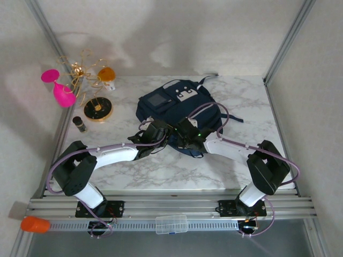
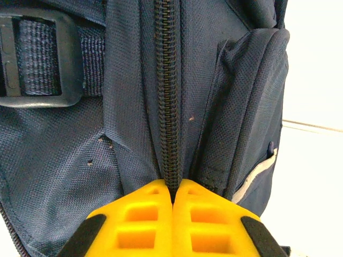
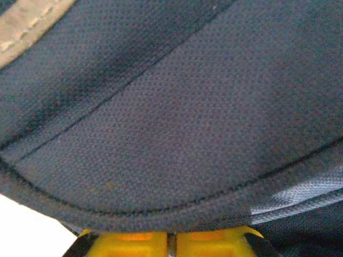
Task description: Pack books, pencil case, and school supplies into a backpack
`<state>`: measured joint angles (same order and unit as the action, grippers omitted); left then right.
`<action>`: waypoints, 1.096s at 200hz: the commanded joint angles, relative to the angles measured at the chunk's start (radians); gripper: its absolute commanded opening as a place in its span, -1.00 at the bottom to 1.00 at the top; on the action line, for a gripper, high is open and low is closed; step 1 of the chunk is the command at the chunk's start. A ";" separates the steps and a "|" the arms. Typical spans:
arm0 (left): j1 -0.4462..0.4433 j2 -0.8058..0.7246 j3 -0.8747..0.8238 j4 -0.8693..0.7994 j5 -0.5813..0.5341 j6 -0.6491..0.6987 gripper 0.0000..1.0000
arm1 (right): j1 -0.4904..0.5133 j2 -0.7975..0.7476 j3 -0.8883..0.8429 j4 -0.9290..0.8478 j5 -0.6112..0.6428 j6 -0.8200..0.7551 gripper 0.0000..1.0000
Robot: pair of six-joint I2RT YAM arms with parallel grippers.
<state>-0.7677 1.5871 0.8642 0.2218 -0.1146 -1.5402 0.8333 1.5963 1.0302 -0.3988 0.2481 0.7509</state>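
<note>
Zipping appears in hand: left gripper (image 2: pixel 172 188) jaws clamp the backpack (image 1: pixel 177 101) zipper (image 2: pixel 166 80), right gripper (image 3: pixel 171 236) jaws together at fabric; next likely needs a steady pull.

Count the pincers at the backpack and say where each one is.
2. The left pincer sits shut at the zipper of the backpack; the right pincer sits shut against its fabric, just beside. The right one's tips are hidden behind the fabric.
</note>
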 commanded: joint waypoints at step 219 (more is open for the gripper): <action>0.274 -0.217 -0.207 0.073 0.380 0.233 0.11 | 0.087 0.015 0.071 0.094 -0.145 -0.223 -1.00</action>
<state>-0.4194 1.3899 0.7116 0.2489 0.2989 -1.1728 0.9298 1.6123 1.1133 -0.3477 0.1280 0.5095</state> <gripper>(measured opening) 0.549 0.042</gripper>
